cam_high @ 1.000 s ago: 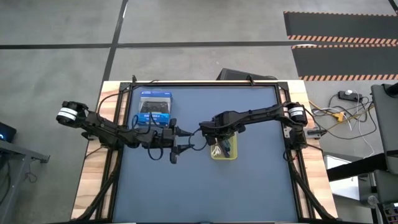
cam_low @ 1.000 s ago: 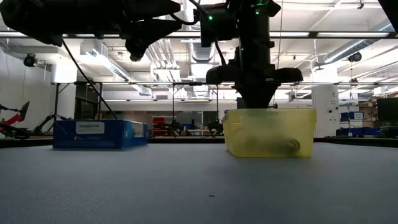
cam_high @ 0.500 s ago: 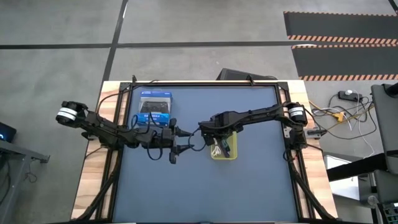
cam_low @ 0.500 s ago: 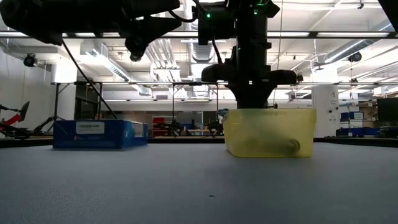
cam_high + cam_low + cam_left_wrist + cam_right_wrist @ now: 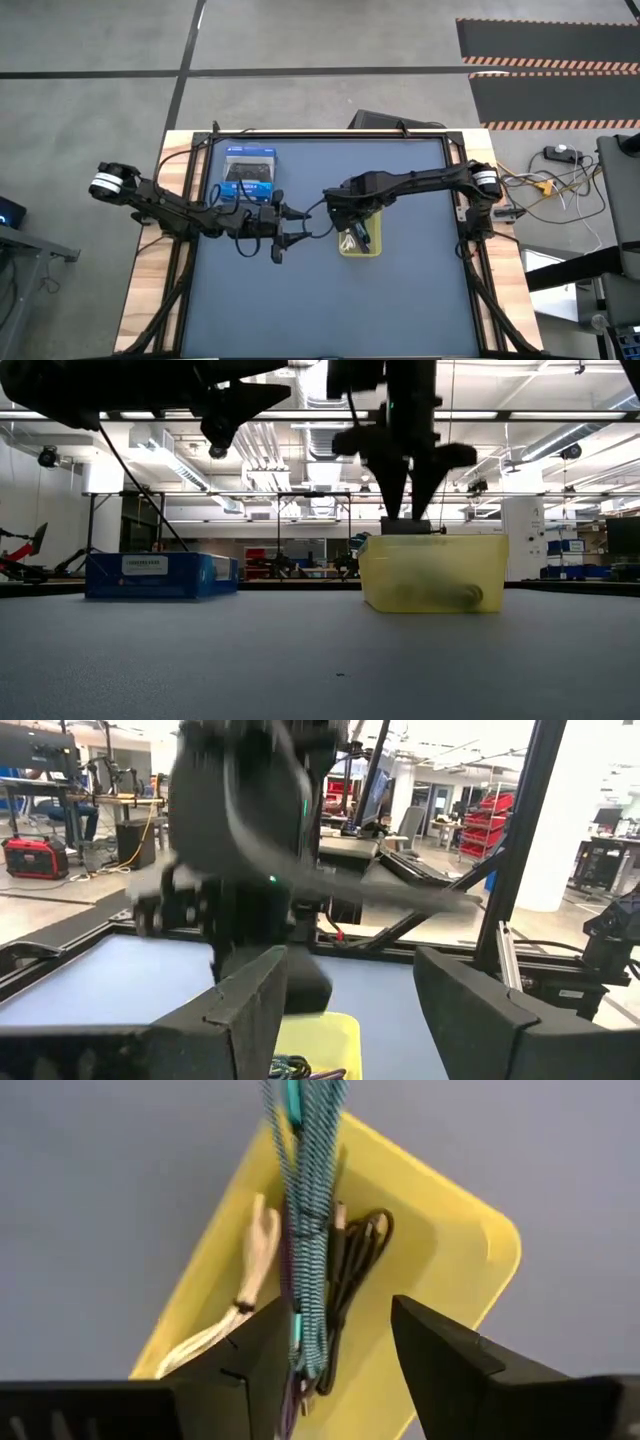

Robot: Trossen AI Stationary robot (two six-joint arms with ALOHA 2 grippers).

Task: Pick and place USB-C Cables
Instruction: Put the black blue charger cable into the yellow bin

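Note:
A yellow bin (image 5: 372, 248) stands mid-table. Inside it lie USB-C Cables: a white one (image 5: 255, 1260), a black one (image 5: 355, 1255) and a teal-blue braided one (image 5: 310, 1210) stretched along the bin, its far end reaching past the rim in the right wrist view. My right gripper (image 5: 410, 485) hangs open just above the bin, fingers pointing down, with nothing between them. My left gripper (image 5: 350, 1020) waits open to the left of the bin, held above the table and pointing at the right arm.
A blue box (image 5: 250, 170) with a game controller pictured on it sits at the table's far left (image 5: 160, 575). The two arms come close together over mid-table, just left of the bin. Bare blue-grey mat stretches toward the near edge.
My right gripper has opened and risen from inside the bin's rim to just above it. The teal-blue cable is left in the bin.

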